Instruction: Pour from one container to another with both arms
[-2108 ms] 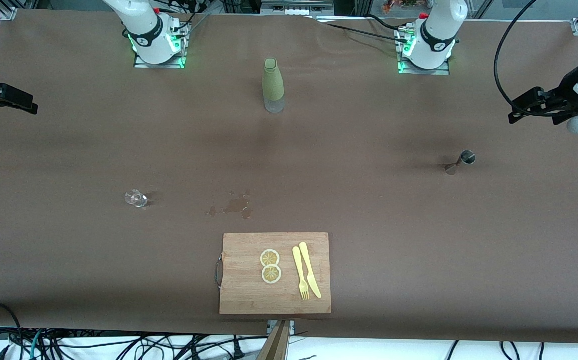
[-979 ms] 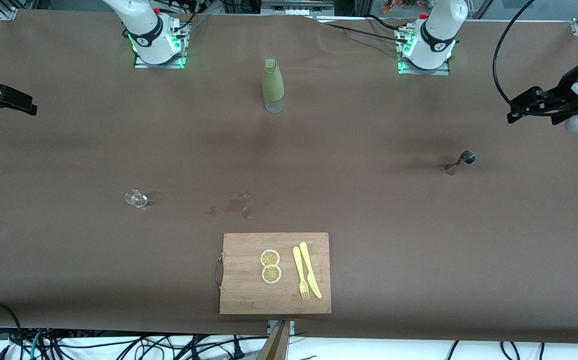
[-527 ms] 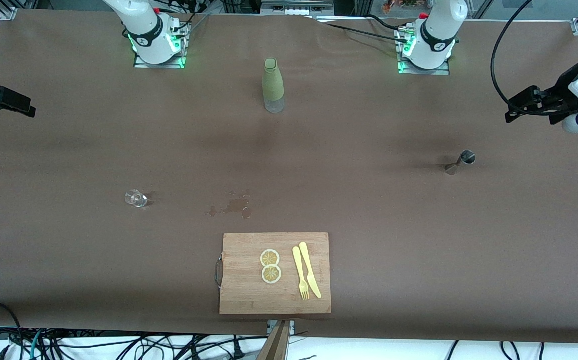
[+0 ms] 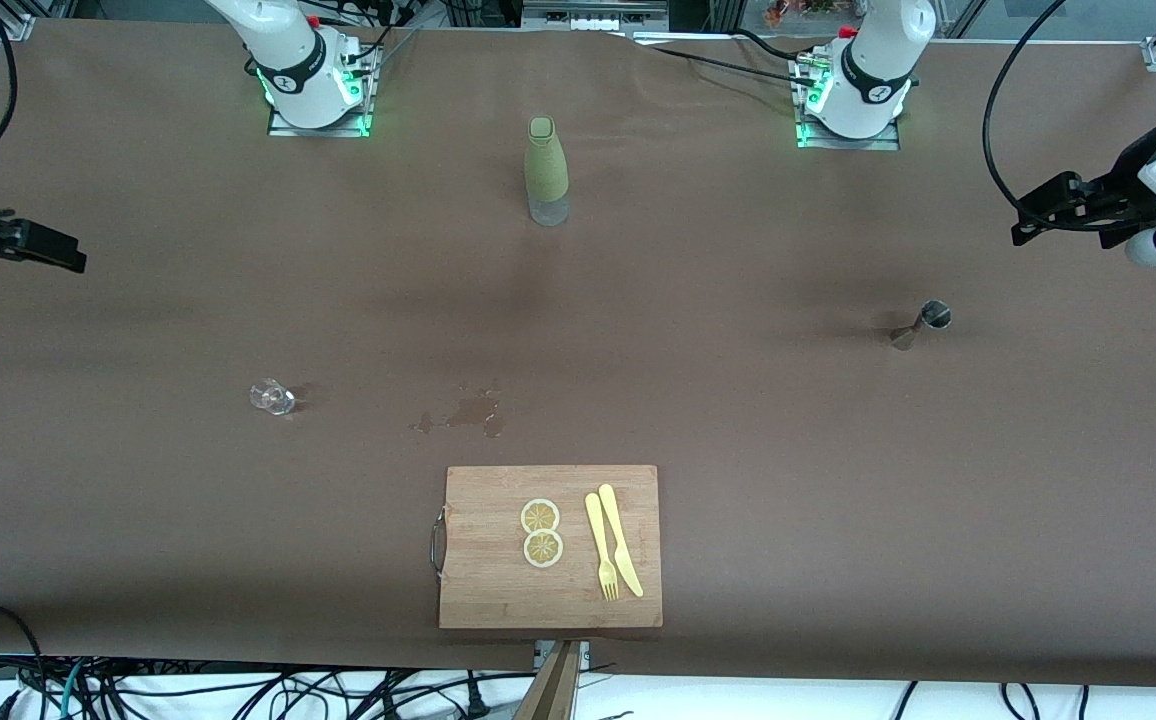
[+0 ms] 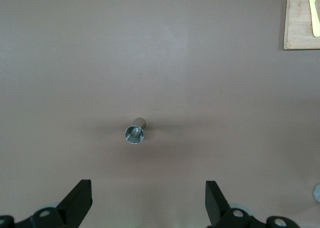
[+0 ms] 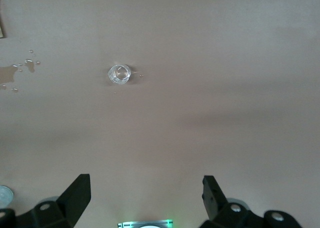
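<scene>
So I am sitting at the approach step: nothing is being held yet and no pouring is under way. The small shiny steel hourglass-shaped jigger [image 4: 923, 323] is standing upright on the brown table toward the left arm's end, and the tiny clear glass cup [image 4: 272, 397] is standing toward the right arm's end, a little nearer the front camera. They are well apart, with a wet patch [image 4: 468, 411] between them.

The left gripper [image 4: 1038, 215] is hanging in the air out at its end of the table, fingers spread wide and empty; in its wrist view the jigger [image 5: 135, 131] is lying ahead of the two black fingertips [image 5: 77, 200]. The right gripper [image 4: 43, 247] is hanging over its own end, likewise wide open, with the cup [image 6: 119, 74] ahead in its wrist view.

Next, I judge, each arm needs bringing down over its vessel. Both are small, so the fingers need centring carefully before closing.
</scene>
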Motion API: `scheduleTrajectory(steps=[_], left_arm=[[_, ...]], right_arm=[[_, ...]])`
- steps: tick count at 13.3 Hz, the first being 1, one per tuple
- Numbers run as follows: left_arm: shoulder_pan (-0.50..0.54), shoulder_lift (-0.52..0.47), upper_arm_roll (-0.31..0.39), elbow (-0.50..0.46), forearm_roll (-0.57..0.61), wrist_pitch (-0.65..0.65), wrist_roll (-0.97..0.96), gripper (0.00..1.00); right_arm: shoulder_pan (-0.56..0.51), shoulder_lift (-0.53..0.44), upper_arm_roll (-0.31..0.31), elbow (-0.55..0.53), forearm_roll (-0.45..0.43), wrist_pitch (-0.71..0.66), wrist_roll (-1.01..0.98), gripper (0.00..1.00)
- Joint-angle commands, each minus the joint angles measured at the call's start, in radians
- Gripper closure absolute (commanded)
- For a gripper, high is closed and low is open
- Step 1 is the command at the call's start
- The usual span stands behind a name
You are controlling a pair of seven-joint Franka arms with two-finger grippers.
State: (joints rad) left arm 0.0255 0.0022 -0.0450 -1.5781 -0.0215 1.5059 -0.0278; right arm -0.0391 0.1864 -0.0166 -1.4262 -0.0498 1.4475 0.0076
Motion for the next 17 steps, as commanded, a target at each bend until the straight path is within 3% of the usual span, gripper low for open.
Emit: scheduleTrajectory(steps=[1,17], left_arm=[[0.005,-0.005,-0.004,0.006,0.018,-0.015,0.023,0.0],[0.004,-0.005,-0.004,0.006,0.017,-0.026,0.012,0.0]], right_arm=[[-0.001,-0.004,0.006,-0.037,-0.012,0.014,0.02,0.0],[-0.002,0.041,0.007,-0.048,-0.01,-0.01,0.009,0.0]])
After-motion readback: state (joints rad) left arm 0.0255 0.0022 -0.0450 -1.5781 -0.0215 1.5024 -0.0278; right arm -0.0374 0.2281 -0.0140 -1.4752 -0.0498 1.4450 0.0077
